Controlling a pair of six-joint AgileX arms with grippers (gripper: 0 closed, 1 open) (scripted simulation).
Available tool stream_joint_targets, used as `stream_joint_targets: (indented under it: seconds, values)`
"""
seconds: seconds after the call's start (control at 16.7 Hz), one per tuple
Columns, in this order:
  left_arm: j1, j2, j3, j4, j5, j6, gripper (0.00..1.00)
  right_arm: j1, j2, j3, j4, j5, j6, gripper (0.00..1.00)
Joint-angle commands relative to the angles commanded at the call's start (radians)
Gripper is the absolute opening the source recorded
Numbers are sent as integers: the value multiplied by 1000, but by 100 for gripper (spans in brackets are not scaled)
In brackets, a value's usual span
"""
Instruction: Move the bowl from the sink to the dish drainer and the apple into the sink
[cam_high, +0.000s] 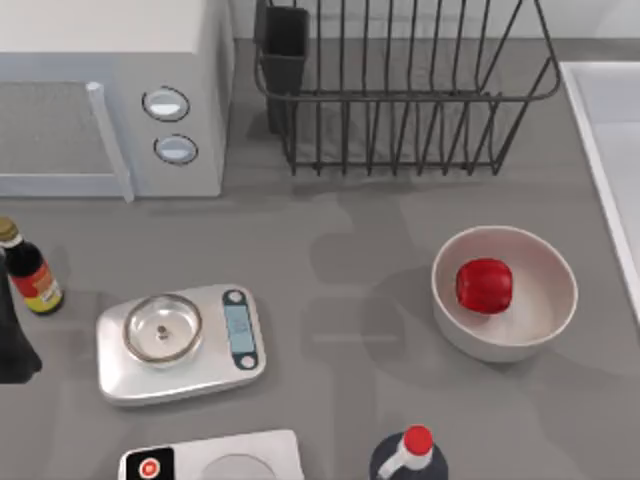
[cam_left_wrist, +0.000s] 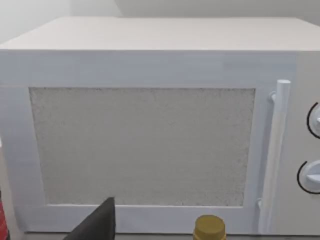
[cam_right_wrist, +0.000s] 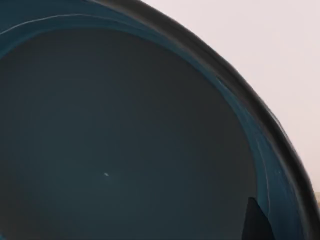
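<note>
Red apple (cam_high: 484, 285) in white bowl (cam_high: 545, 320)

Place: rendered kitchen counter
Surface: grey worktop (cam_high: 340, 250)
Appliance: white microwave (cam_high: 110, 95) with two dials, back left
Washing-up: dark wire dish drainer (cam_high: 400, 100) at back; pale sink (cam_high: 610, 150) rim at right edge
Cooking gear: kitchen scale (cam_high: 180, 342); sauce bottle (cam_high: 28, 270)
Food: apple (cam_high: 484, 285) in white bowl (cam_high: 540, 320)
</note>
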Motion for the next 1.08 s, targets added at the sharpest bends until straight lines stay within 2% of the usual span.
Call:
stream_joint_targets:
  seconds: [0.3,0.54,0.78,1.08]
  values:
    - [0,0,0,0,0,0,100,-187,-40,138,285,-61,377,0]
    - [0,0,0,0,0,0,100,-296,-63,204,453,-93,577,0]
    - [0,0,0,0,0,0,100,-356,-70,242,539,-109,677,0]
    - [0,0,0,0,0,0,100,-360,-69,244,544,-110,683,0]
